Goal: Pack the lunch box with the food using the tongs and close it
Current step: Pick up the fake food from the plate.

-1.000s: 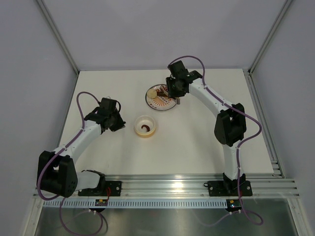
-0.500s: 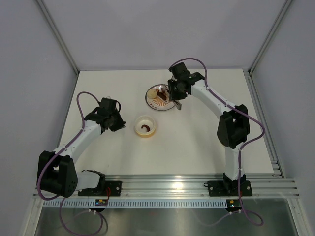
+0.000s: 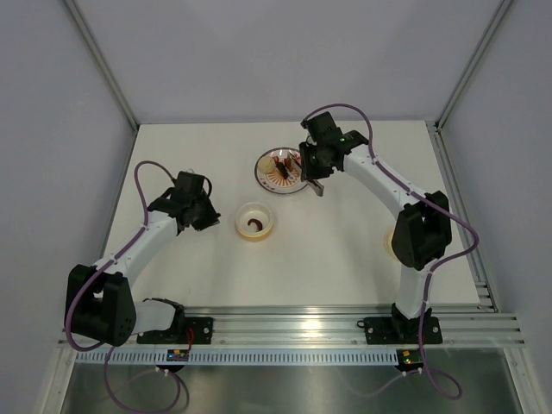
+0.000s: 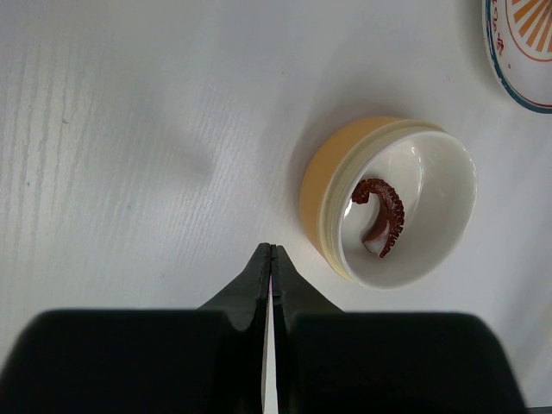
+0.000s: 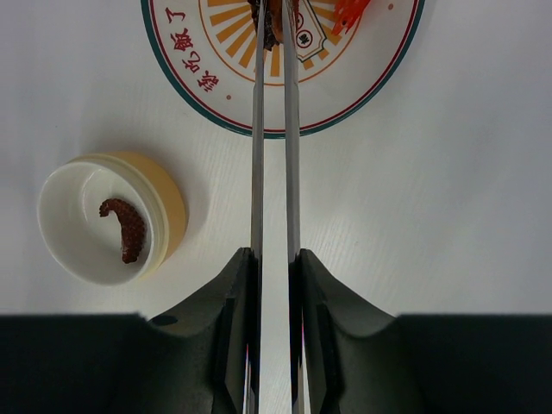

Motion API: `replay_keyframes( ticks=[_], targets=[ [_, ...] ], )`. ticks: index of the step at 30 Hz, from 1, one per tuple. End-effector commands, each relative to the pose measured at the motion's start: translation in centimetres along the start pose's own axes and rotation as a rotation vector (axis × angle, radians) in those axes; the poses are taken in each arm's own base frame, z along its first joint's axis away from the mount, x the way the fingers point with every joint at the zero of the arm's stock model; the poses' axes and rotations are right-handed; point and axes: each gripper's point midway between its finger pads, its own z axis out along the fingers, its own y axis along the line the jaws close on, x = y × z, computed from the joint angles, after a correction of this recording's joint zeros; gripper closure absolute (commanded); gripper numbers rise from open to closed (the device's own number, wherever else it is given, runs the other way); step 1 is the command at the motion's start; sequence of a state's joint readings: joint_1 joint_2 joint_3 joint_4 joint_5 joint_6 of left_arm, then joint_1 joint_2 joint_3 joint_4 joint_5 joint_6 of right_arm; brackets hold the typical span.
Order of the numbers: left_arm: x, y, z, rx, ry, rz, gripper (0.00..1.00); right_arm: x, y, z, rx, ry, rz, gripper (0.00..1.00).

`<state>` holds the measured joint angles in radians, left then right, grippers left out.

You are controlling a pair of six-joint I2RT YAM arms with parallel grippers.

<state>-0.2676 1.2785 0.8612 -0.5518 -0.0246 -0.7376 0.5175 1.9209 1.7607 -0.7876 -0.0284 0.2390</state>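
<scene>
The lunch box (image 3: 256, 221) is a cream-yellow round tub standing open mid-table, with one curled brown piece of food (image 4: 379, 216) inside, also seen from the right wrist (image 5: 125, 228). My right gripper (image 5: 274, 254) is shut on the silver tongs (image 5: 274, 129), whose two arms run nearly parallel out over the patterned plate (image 5: 362, 78). The tong tips flank a brown piece (image 5: 272, 21) at the view's top edge, and a red-orange piece (image 5: 352, 10) lies beside it. My left gripper (image 4: 270, 248) is shut and empty, just left of the lunch box (image 4: 405, 203).
The red-and-white plate (image 3: 272, 183) sits behind the tub toward the back of the table. A cream edge (image 3: 389, 246) peeks out beside the right arm's elbow. Frame posts and side walls border the white table, with a metal rail along the near edge.
The right arm has shifted slightly right over the plate, and the tongs have been squeezed narrower. The left arm and the lunch box have not moved.
</scene>
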Motion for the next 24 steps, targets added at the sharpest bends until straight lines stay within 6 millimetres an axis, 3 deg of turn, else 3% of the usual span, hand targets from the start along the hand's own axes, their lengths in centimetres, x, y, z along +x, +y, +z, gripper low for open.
replay_keyframes(
  ticks=[1,9,17,21,24],
  targets=[
    [-0.4,-0.8,0.1,0.033,-0.009,0.006,1.0,-2.8,1.0,-4.0,-0.05,-0.129,0.004,0.94],
    [1.0,-0.3,1.3,0.021,0.043,-0.015,1.0,-2.6,0.7,-5.4,-0.04,-0.153,0.01,1.0],
    [4.7,0.8,2.5,0.012,0.122,-0.051,1.0,-2.3,0.7,-5.2,-0.045,-0.147,0.011,1.0],
    [7.0,-1.5,3.2,0.109,0.185,-0.055,1.0,-2.4,0.8,-5.4,-0.05,-0.153,0.01,1.0],
    [7.3,-2.8,3.7,0.129,0.195,-0.033,1.0,-2.4,0.9,-5.8,-0.053,-0.158,0.01,1.0]
  ],
)
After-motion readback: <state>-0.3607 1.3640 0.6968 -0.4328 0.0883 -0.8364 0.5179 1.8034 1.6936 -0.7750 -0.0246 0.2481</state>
